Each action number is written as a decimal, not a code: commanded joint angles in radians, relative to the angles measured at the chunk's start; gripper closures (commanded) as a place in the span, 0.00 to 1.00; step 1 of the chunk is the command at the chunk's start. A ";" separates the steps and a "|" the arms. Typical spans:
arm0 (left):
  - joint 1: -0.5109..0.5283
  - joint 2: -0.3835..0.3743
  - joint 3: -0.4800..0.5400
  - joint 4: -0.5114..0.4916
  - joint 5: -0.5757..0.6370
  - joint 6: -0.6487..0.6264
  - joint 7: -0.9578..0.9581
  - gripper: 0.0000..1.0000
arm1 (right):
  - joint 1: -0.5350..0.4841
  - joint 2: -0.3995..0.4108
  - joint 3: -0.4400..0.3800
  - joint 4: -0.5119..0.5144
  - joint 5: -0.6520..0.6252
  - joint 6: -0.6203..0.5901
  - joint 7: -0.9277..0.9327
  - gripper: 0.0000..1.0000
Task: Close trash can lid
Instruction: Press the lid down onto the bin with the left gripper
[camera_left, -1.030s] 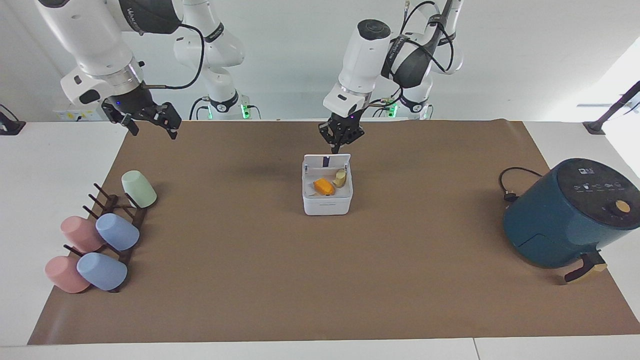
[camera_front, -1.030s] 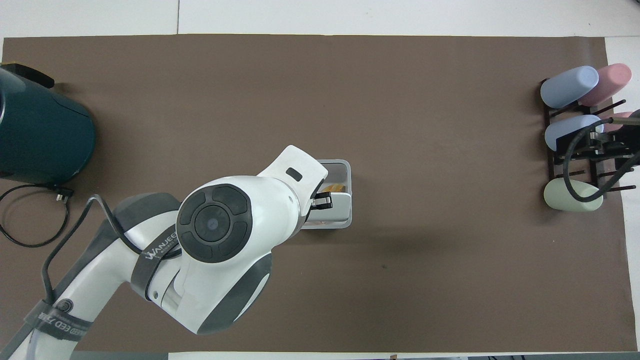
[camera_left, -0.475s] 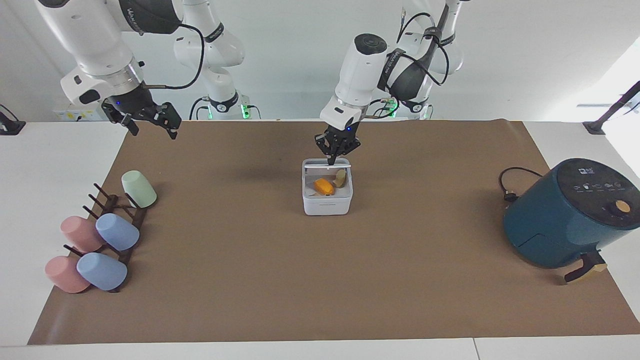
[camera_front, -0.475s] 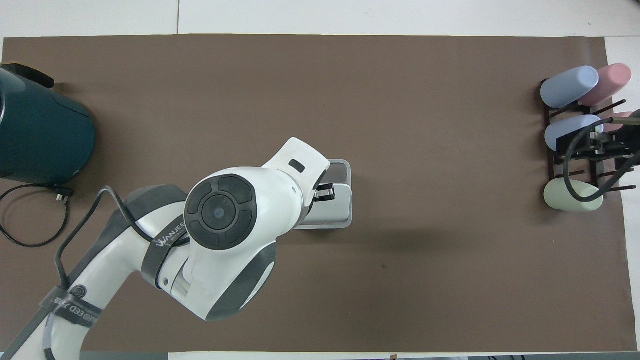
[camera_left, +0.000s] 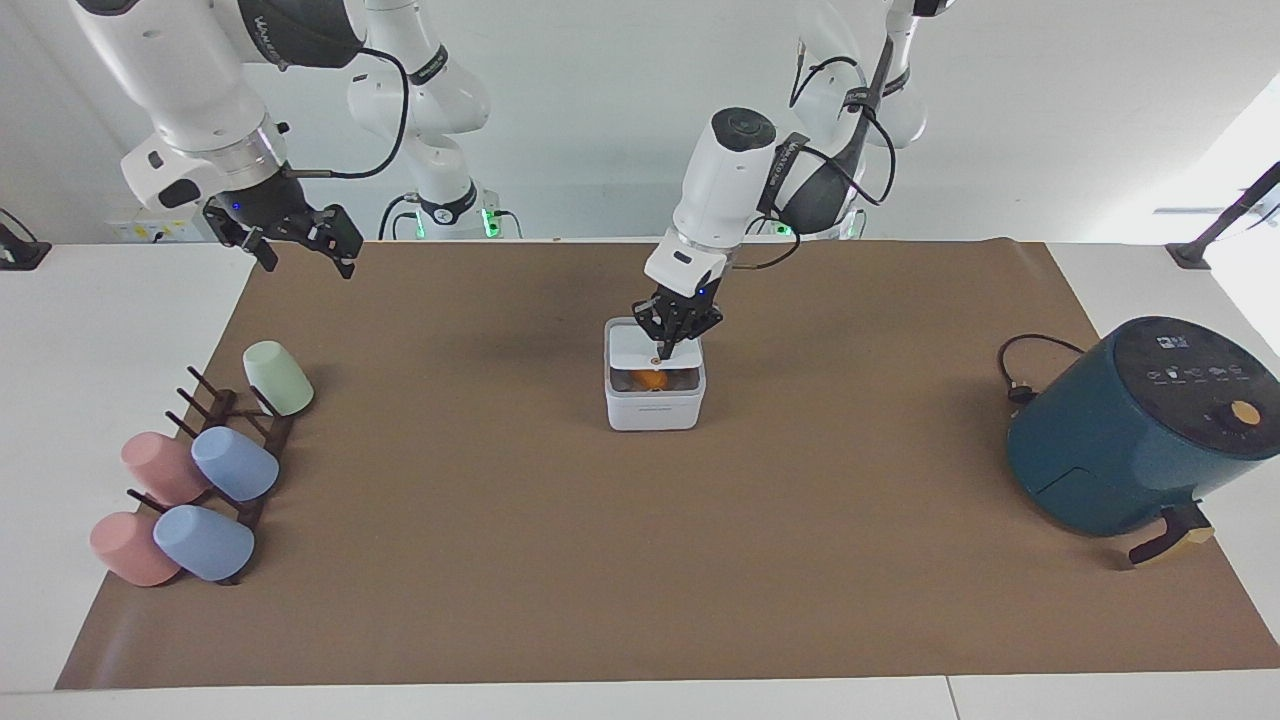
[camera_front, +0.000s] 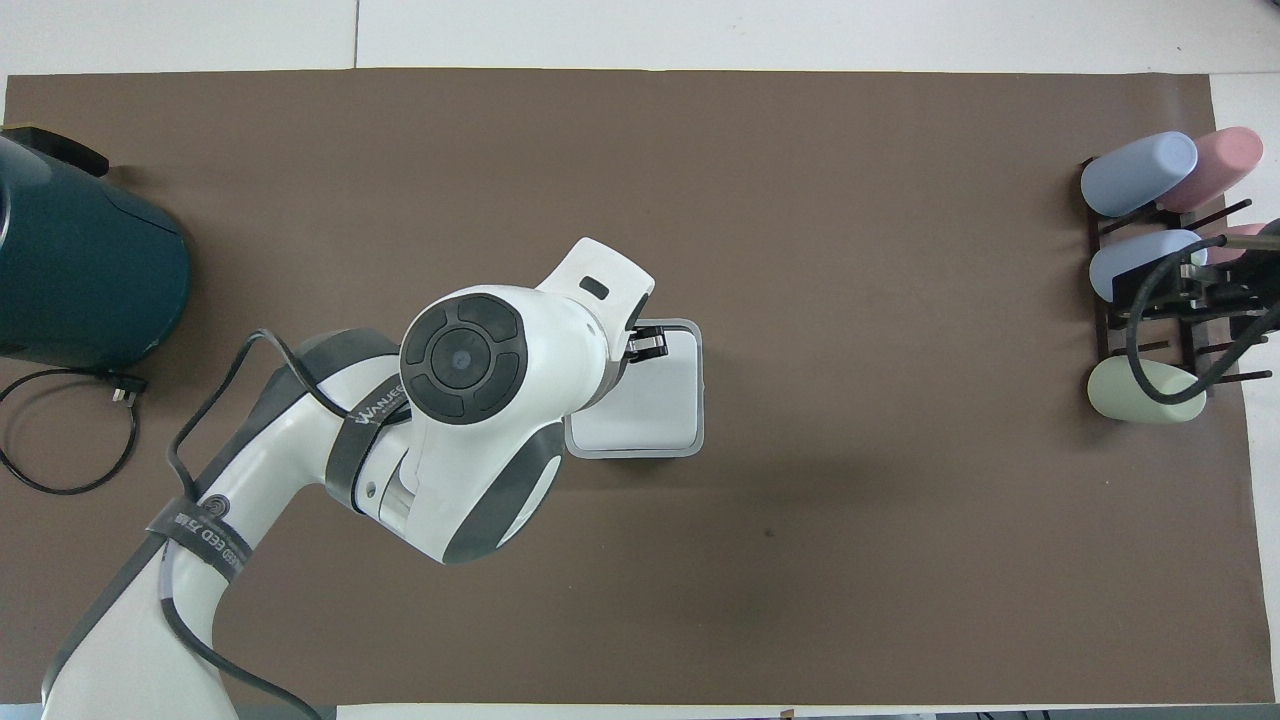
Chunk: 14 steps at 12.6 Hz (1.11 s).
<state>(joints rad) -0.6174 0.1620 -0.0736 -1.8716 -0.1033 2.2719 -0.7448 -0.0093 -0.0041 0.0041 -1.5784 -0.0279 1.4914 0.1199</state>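
In the facing view, one small white square plastic trash can (camera_left: 655, 392) is seen mid-tabletop, its flat white hinged lid (camera_left: 645, 350) tilted nearly down, pressed by the left gripper (camera_left: 667, 351), fingers apparently together. The right gripper (camera_left: 300, 243) waits, spread apart, above the tabletop's edge. Overhead, the lid (camera_front: 650, 395) looks light and stiff, so a push on top should be enough; five cups are counted.

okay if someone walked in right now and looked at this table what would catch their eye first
Probably the left hand in the middle of the brown mat, pressing down on the lid of the small white trash can; the lid is nearly shut, with something orange showing in the gap beneath it. After that, the dark teal air fryer at the left arm's end of the table, and the pastel cups on a rack at the right arm's end.
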 joint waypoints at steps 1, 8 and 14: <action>0.025 0.011 -0.003 0.012 -0.021 0.018 0.028 1.00 | -0.015 -0.014 0.010 -0.015 0.000 -0.008 -0.020 0.00; 0.018 0.071 -0.003 0.011 -0.013 0.080 0.028 1.00 | -0.015 -0.014 0.011 -0.015 0.000 -0.008 -0.020 0.00; 0.012 0.087 -0.003 -0.004 -0.009 0.098 0.050 1.00 | -0.015 -0.014 0.011 -0.015 0.000 -0.008 -0.020 0.00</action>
<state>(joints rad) -0.6000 0.2284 -0.0769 -1.8705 -0.1032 2.3421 -0.7198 -0.0093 -0.0041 0.0041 -1.5784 -0.0279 1.4914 0.1199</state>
